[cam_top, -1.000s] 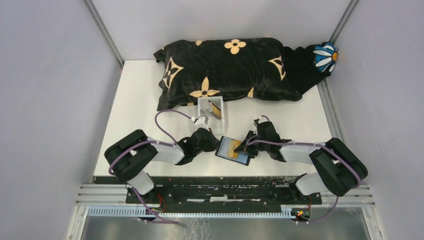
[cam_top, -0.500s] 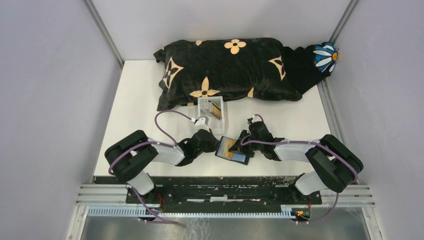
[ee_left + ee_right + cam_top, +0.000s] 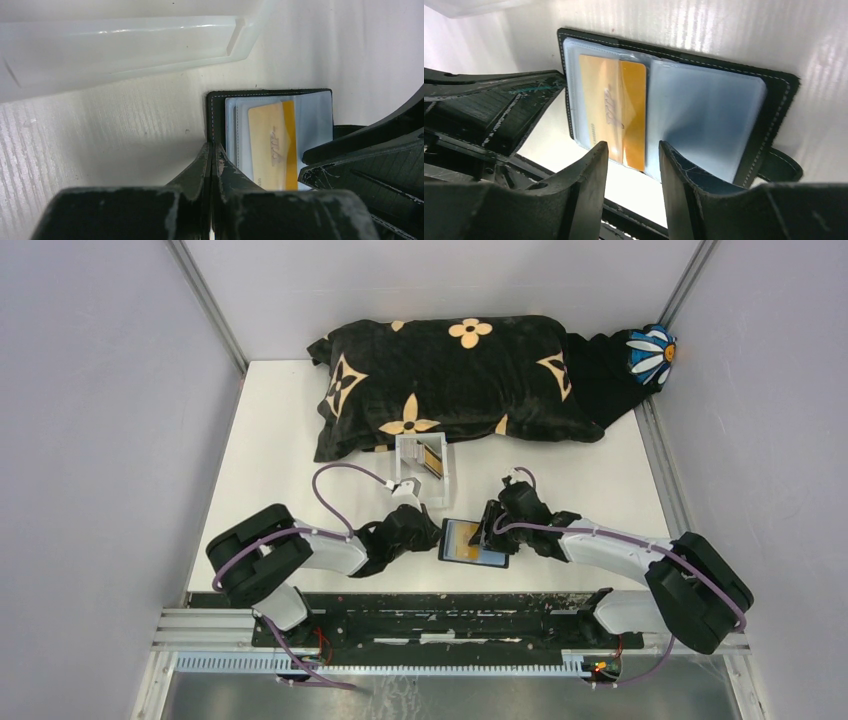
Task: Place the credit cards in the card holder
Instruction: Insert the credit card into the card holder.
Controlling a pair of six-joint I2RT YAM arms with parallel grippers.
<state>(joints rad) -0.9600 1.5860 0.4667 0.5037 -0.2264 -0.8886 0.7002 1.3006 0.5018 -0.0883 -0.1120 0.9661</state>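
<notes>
The black card holder (image 3: 478,558) lies open on the white table between my arms, its clear sleeves facing up. A gold-tan credit card (image 3: 464,538) sits in the left sleeve; the same credit card (image 3: 614,110) shows below my right fingers. My left gripper (image 3: 434,536) is shut on the card holder (image 3: 260,93) at its left edge, and the gold card (image 3: 270,145) lies just right of those fingers. My right gripper (image 3: 631,156) hangs open over the card holder (image 3: 776,82) with nothing between its fingers. Another credit card (image 3: 433,461) stands in the clear box.
A clear acrylic box (image 3: 410,462) stands just behind the holder and close to my left gripper; the same box (image 3: 125,40) fills the top of the left wrist view. A black pillow with tan flowers (image 3: 450,380) lies across the back. A blue-and-white flower object (image 3: 650,350) sits at the back right.
My right gripper opened and let go of the gold card, which now rests in the sleeve. The holder turned and shifted slightly right. The left gripper stayed shut.
</notes>
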